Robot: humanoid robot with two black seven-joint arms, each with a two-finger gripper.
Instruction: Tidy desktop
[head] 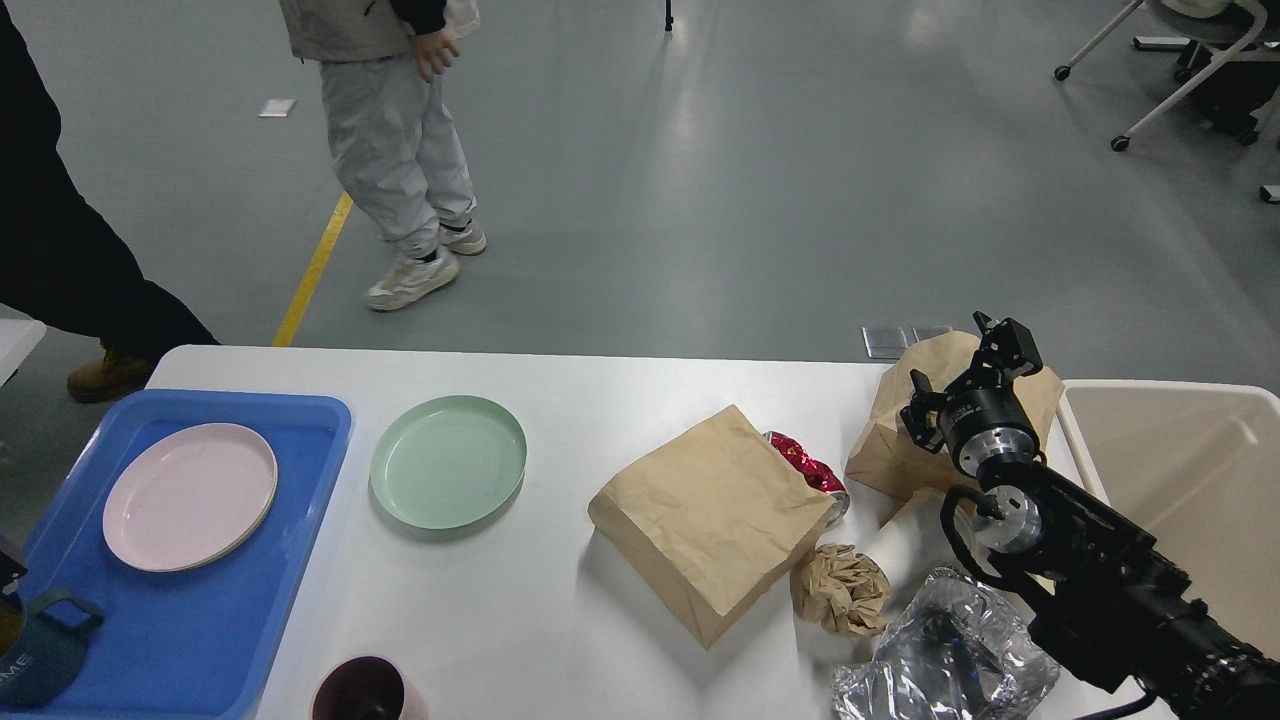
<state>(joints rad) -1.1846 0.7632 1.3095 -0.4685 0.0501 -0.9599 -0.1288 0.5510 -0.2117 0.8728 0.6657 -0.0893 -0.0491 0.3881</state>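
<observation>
The white desktop [560, 610] holds a green plate [447, 461], a large brown paper bag [710, 520], a crushed red can [808, 472], a crumpled paper ball [842, 590], a clear plastic wrapper [940, 660] and a dark cup [362, 690]. My right gripper [962, 368] stands open over a second brown bag [890, 450] at the far right, its fingers spread apart. A blue mug [40, 655] sits upright in the blue tray's near left corner. A dark sliver of my left gripper [8, 575] shows just above it at the view's edge.
The blue tray [200, 620] on the left carries a pink plate [188, 497]. A beige bin [1190, 470] stands off the table's right end. One person walks on the floor beyond the far edge, and another stands at the far left corner.
</observation>
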